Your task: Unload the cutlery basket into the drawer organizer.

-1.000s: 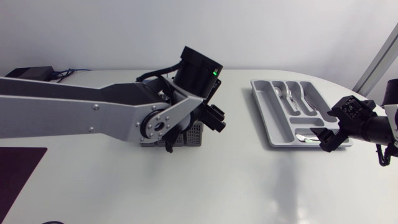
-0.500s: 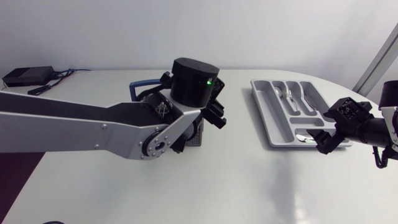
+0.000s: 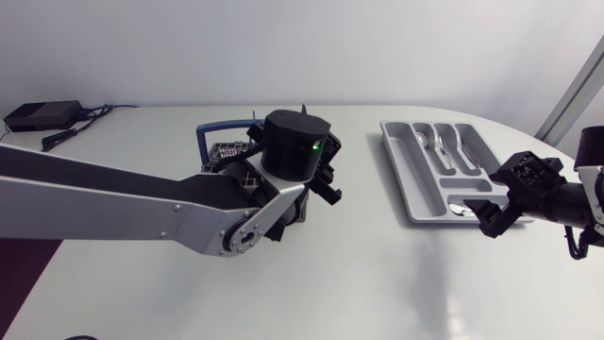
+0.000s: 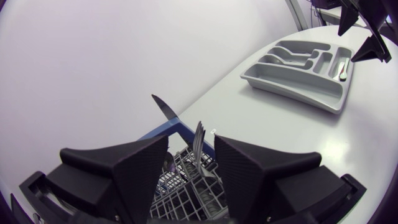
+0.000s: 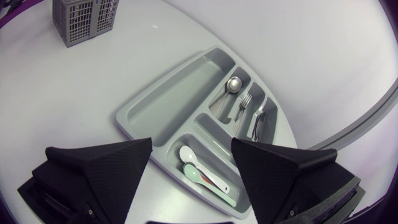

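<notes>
The left gripper [image 4: 189, 148] hangs right above the basket [image 4: 186, 186] with its two fingers parted and nothing between them but air. The basket is a grey mesh box with a blue handle [image 4: 166, 130] arching over it on the side away from the fingers. A knife [image 4: 165, 109] stands in it blade up, just ahead of the left finger. A fork [image 4: 199, 138] stands tines up ahead of the gap. Whether either one touches a finger cannot be told.

Well ahead of this gripper lies the organizer [image 4: 292, 87], a flat grey tray.

The right gripper [image 5: 191, 144] is spread wide and holds nothing. It hovers over the organizer's near end. Directly under the gap is a short cross compartment holding two pale spoons [image 5: 200, 167]. Ahead of that run three narrow slots side by side. One holds a metal spoon [image 5: 233, 83], the next a second fork [image 5: 244, 102], and the third another metal piece too small to name. A long bare compartment runs beside them, ahead of the left finger. From this gripper the basket stands far ahead, off to the left, past the organizer's long bare compartment.
</notes>
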### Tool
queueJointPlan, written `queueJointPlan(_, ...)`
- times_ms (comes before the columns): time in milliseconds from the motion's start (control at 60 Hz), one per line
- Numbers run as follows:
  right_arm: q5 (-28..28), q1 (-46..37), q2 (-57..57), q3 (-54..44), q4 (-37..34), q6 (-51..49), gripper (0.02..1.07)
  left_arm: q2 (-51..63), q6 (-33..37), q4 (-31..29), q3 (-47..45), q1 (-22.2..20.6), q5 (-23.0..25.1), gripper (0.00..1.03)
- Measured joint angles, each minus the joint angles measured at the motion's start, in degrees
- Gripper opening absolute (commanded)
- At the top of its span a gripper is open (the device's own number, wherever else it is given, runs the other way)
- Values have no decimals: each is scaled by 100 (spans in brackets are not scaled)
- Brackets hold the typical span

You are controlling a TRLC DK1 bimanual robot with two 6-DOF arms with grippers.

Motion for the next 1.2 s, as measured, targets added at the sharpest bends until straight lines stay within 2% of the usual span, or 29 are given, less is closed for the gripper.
queueJointPlan(267, -11, 0, 0, -24, 2, 0, 94, 87, 94, 317, -96, 0, 0, 13)
queueJointPlan(700, -13, 0, 0, -35, 2, -2, 94, 221, 654, 1329, -492, 2, 7, 7)
queueJointPlan(1200, -33, -7, -17, -35, 2, -4, 94, 210, 1071, 1495, -575, -28, 44, 3)
